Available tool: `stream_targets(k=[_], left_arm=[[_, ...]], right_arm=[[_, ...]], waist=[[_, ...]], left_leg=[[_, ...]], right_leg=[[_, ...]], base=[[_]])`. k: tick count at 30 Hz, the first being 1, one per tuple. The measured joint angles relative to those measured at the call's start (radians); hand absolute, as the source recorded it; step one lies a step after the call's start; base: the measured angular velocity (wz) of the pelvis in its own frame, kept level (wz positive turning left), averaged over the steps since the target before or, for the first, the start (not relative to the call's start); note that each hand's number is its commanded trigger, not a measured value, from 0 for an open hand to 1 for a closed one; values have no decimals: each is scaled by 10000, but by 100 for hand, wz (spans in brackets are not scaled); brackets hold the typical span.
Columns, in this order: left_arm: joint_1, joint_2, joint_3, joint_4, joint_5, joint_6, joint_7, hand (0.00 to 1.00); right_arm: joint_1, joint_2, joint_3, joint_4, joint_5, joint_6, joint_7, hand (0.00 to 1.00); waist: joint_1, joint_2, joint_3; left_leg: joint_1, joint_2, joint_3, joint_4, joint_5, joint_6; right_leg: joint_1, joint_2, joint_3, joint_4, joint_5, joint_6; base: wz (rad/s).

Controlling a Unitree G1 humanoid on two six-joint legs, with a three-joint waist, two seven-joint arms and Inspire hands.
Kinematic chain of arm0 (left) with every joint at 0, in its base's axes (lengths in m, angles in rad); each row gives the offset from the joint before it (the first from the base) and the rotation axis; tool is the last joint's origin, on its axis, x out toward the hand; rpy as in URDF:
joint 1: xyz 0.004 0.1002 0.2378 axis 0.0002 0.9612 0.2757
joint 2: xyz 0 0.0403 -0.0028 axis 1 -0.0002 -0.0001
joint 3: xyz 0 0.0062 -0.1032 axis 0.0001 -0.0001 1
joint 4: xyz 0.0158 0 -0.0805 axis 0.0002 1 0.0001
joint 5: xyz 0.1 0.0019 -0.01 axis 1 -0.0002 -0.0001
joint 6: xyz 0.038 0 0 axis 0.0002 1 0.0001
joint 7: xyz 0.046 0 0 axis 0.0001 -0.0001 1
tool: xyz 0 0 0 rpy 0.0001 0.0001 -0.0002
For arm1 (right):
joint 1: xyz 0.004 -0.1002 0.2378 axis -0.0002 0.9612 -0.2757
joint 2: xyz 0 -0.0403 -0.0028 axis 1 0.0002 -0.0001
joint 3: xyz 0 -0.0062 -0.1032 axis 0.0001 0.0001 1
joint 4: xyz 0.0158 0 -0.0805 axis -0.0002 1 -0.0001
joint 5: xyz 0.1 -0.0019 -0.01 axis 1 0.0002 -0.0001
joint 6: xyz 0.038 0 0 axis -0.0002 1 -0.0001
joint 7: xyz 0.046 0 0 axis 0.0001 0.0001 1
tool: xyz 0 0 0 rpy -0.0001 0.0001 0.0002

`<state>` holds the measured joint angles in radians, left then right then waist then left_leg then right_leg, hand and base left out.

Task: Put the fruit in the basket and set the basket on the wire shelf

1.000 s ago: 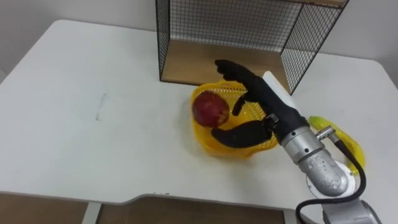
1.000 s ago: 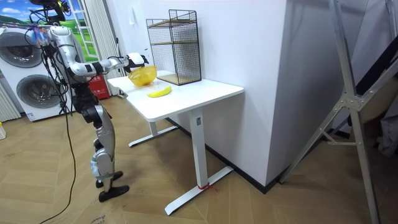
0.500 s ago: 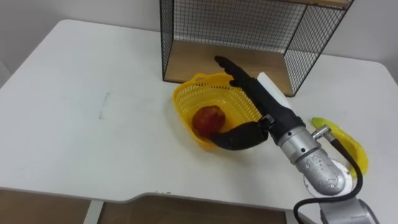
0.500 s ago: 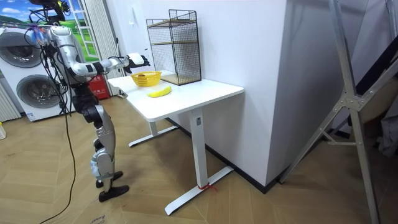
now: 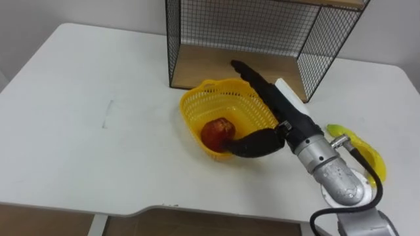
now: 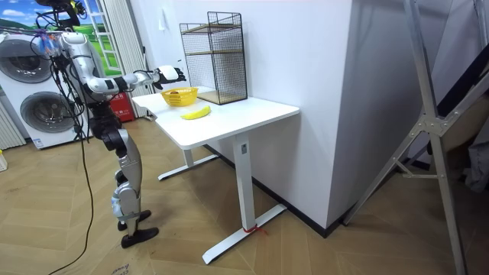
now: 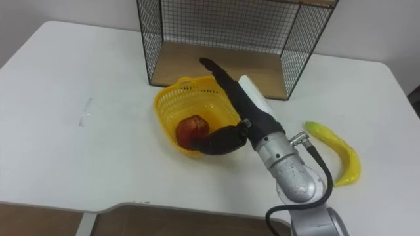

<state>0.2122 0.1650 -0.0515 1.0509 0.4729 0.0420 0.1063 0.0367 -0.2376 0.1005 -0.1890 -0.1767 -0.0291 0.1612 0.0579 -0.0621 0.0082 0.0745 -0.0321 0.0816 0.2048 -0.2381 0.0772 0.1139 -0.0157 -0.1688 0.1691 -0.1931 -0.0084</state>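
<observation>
My right hand (image 5: pixel 283 115) has let go of the basket (image 5: pixel 191 108) wall before the wire shelf (image 5: pixel 262 29); banana (image 5: pixel 365 155) lies by the table (image 5: pixel 85 72)'s right edge; the basket now sits level, apple (image 5: pixel 216 132) settled.

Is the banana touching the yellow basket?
Apart. The right eye view shows the banana lying well off to the right of the yellow basket, with a strip of bare white table between them.

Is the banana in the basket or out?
Out. The banana lies on the table, apart from the basket, which holds an apple.
</observation>
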Motion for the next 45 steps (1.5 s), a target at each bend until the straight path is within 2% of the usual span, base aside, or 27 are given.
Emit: stream_targets(k=[5, 7, 11, 16, 20, 22, 26, 34, 36, 40, 43, 45], left_arm=[[72, 6, 351, 81, 8, -43, -2, 0], [213, 25, 650, 68, 15, -47, -26, 0], [486, 5, 1028, 52, 130, -31, -71, 0], [739, 3, 1382, -205, 116, 37, -70, 0], [804, -2, 1479, -204, 119, 221, -74, 0], [820, 3, 1487, -231, 134, 253, -110, 0], [866, 6, 1484, -307, 112, 255, -142, 0], [886, 84, 1481, -481, 115, 400, -397, 0], [891, 84, 1481, -487, 140, 423, -396, 0], [901, 101, 1491, -517, 192, 506, -397, 0], [861, 125, 1490, -516, 224, 623, -490, 0], [838, 142, 1488, -510, 226, 624, -536, 0]], right_arm=[[1, -8, -1142, 14, 122, -205, -1180, 0], [-4, -7, -1637, 160, 140, -392, -1841, 0], [20, -11, -2264, 492, 142, -404, -2497, 0], [19, -48, -3233, 2008, 668, -345, -3443, 0], [20, -53, -3476, 2738, 740, -317, -3814, 0], [22, -90, -3607, 3362, 805, -249, -3959, 0], [26, -225, -3602, 4314, 1117, -113, -3922, 0], [17, -267, -3543, 5397, 697, 77, -3360, 0], [-153, -296, -3472, 5841, 411, 86, -3185, 0], [-655, -902, -3077, 7276, 225, 325, -2569, 0], [-775, -1154, -2981, 7522, 209, 323, -2221, 0], [-962, -1172, -2976, 7767, 202, 308, -2052, 0]], waist=[[-60, 35, -6], [-226, 65, -40], [-441, 105, -51], [-687, 61, -91], [-868, 18, -118], [-889, -67, -166], [-857, -214, -213], [-791, -185, -143], [-796, -157, -95], [-733, -167, -78], [-747, -217, -73], [-753, -263, -53]], left_leg=[[-4, 2, -3, 11, -1, -1], [-7, -4, -5, 14, -1, -1], [-3, -16, 40, 3, -1, 1], [53, -2, 28, -15, 0, 0], [65, 10, 51, -14, 3, -4], [82, 11, 77, 0, 3, -5], [124, 10, 95, 19, 3, -5], [165, 2, -10, 7, 2, -5], [161, -1, -13, -6, 2, -5], [99, -11, -14, 0, 2, -4], [93, 2, -14, 47, 6, -10], [92, 7, -9, 83, 6, -10]], right_leg=[[-8, 9, -7, -1, 2, -1], [-3, 21, 1, 9, 2, 0], [-18, 28, 39, 9, 5, 5], [19, 4, 41, 11, 5, 5], [21, 7, 37, 11, 4, 5], [32, 6, 31, 12, 5, 4], [69, -11, 7, 15, 5, 5], [171, -11, -127, 17, 12, 1], [165, -14, -111, 27, 12, 1], [96, -11, -113, 48, 11, 2], [75, -12, -93, 39, 11, 1], [78, -11, -82, 36, 11, 0]], base=[[0], [0], [-3], [0], [-1], [-2], [0], [3], [0], [0], [0], [0]])
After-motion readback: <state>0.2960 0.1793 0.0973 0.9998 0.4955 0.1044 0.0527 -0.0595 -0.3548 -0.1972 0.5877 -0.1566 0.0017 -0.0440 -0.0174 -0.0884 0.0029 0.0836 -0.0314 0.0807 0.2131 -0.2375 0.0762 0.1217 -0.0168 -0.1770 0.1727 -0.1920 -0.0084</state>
